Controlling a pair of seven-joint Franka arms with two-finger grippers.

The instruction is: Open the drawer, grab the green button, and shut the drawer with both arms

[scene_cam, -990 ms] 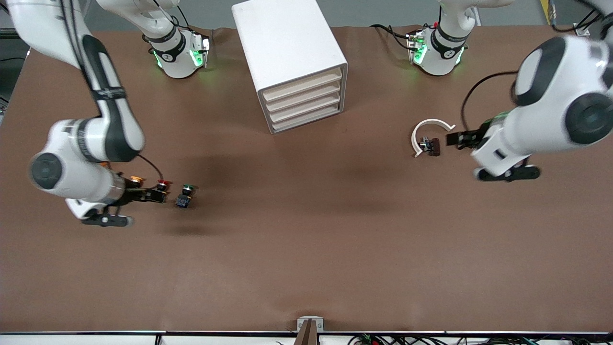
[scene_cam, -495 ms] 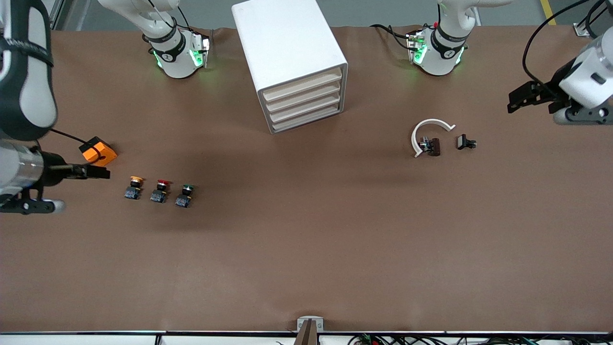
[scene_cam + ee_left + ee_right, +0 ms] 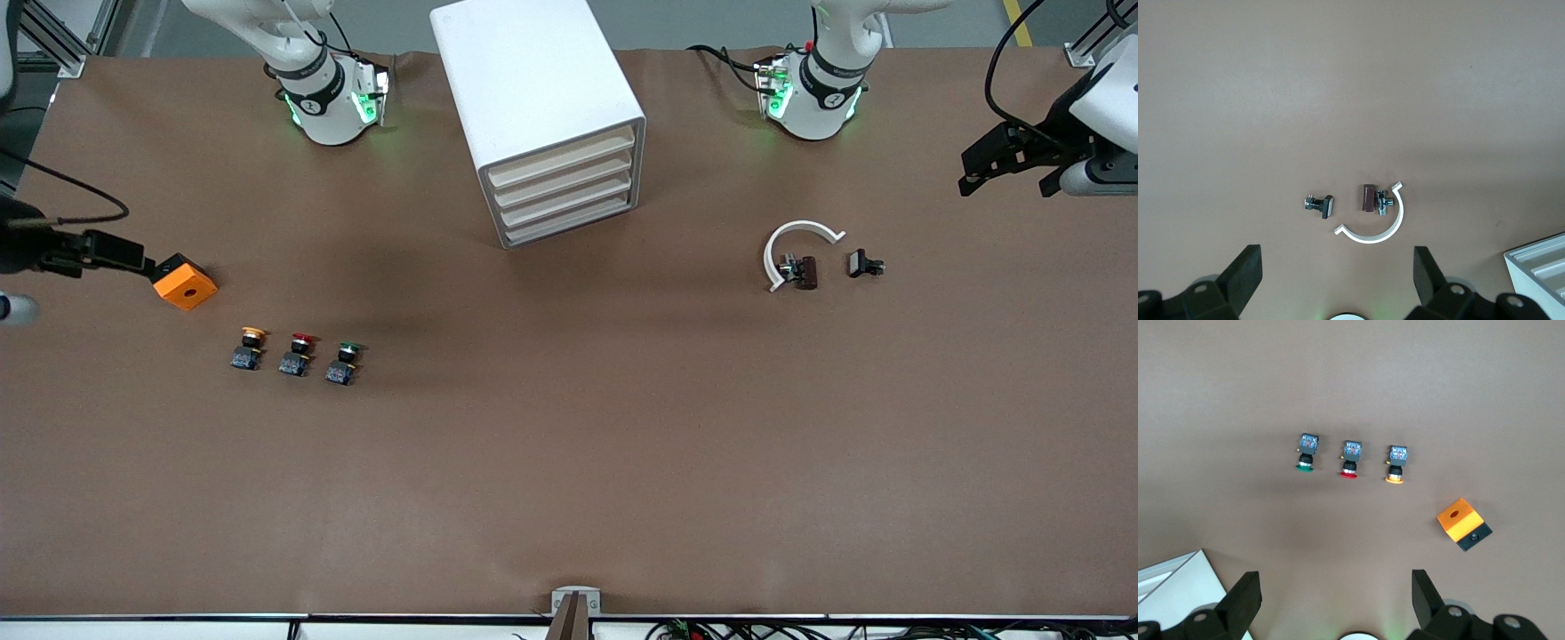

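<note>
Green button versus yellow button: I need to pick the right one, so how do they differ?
The green button has a green cap; the yellow button has a yellow-orange one. The green button is at the end of the row toward the cabinet, beside the red button; the yellow button is at the end toward the orange block. Both have dark blocky bases and appear alike in size and pose.

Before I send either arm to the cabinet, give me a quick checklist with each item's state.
1. Cabinet drawers all shut: ok, none opened.
2. Green button in sight on the table, beside the red button: ok.
3. Left end effector open, holding nothing: ok.
4. Right end effector open, holding nothing: ok.
5. Path to the drawer fronts free: ok; orange block and white clip lie off to the sides.
</note>
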